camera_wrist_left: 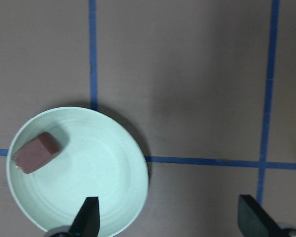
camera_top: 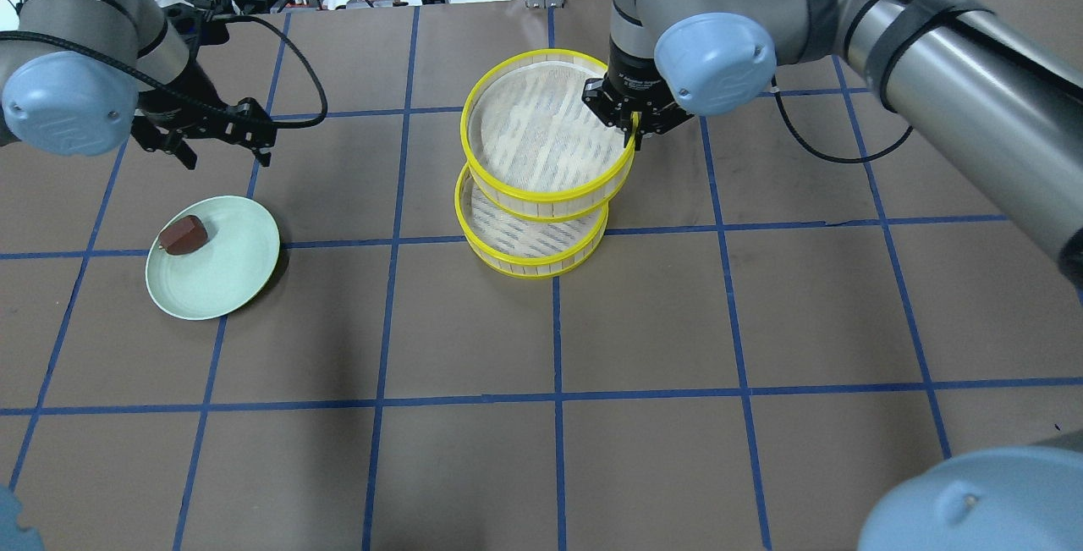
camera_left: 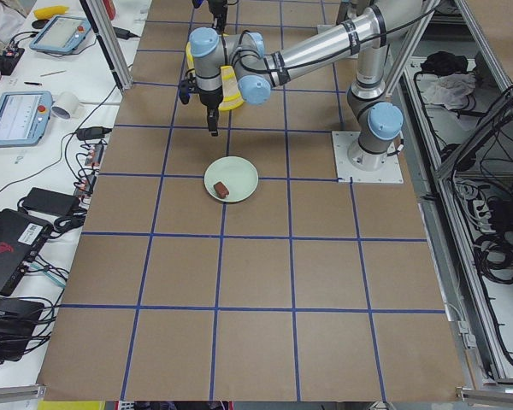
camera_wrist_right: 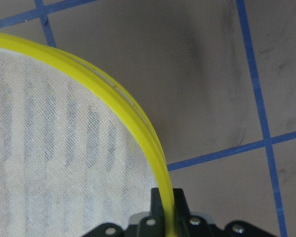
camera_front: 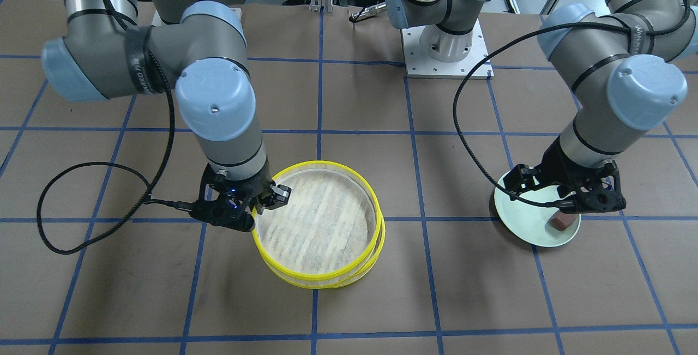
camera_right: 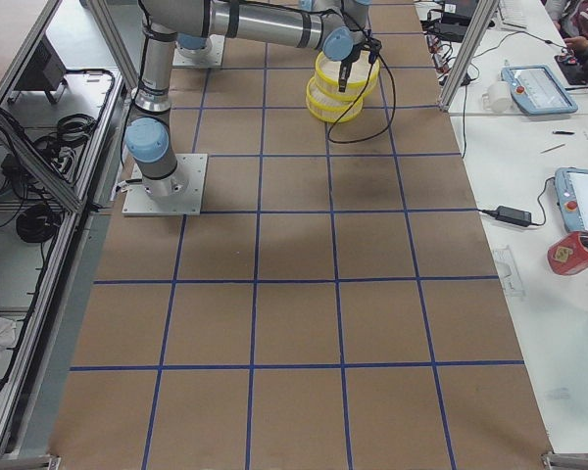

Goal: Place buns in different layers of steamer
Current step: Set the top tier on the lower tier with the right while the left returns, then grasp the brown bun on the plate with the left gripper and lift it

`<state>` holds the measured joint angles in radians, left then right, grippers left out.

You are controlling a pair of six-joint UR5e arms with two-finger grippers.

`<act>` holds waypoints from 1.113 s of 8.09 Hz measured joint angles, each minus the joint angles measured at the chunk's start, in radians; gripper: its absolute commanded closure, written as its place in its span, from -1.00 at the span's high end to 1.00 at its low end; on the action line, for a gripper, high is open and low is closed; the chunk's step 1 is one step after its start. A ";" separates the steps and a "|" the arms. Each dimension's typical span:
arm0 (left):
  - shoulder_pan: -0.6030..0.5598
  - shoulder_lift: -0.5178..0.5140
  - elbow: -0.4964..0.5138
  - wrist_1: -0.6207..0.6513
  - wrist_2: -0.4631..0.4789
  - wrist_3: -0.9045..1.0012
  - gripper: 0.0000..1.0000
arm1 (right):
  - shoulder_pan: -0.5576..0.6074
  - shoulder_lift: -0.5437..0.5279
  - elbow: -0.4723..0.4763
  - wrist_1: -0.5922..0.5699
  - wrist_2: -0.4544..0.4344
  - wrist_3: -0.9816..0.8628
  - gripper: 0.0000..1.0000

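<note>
- right gripper (camera_top: 630, 132) is pinching the yellow rim of the upper tray (camera_top: 533, 123), one finger inside and one outside, at about 3 o'clock on it in the overhead view.
- and that tray is sitting where?
- hanging over the lower tray (camera_top: 525, 239), offset toward 12 o'clock; whether the two are touching i am not able to tell.
- what is the left gripper (camera_top: 227, 153) doing?
- hovering with jaws spread wide, holding nothing. the brown bun (camera_top: 184, 235) is lying near the 10 o'clock edge of the green plate (camera_top: 224, 267), at roughly 7 o'clock from that gripper.
- so the left arm is taking it?
- i am judging so: it is the nearer one, the right being occupied and well apart. the bun's long axis is running about 8 to 2, nearly along the line of the open fingers, so the wrist is probably needing a turn to close across the short way.
- the white bun?
- not showing in any view; the upper tray may be covering it.
</note>
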<state>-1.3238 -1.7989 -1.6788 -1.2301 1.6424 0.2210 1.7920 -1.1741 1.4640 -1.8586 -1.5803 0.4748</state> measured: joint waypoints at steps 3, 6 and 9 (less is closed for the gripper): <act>0.110 -0.009 -0.041 0.001 0.035 0.185 1.00 | 0.038 0.044 0.010 -0.024 0.000 0.009 -0.72; 0.141 -0.078 -0.046 0.050 0.095 0.316 1.00 | 0.042 0.063 0.024 -0.025 0.000 -0.010 -0.72; 0.166 -0.161 -0.045 0.125 0.106 0.426 1.00 | 0.043 0.067 0.026 -0.027 0.000 -0.011 -0.72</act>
<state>-1.1576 -1.9598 -1.7238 -1.1056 1.7485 0.6470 1.8347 -1.1073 1.4895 -1.8853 -1.5800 0.4637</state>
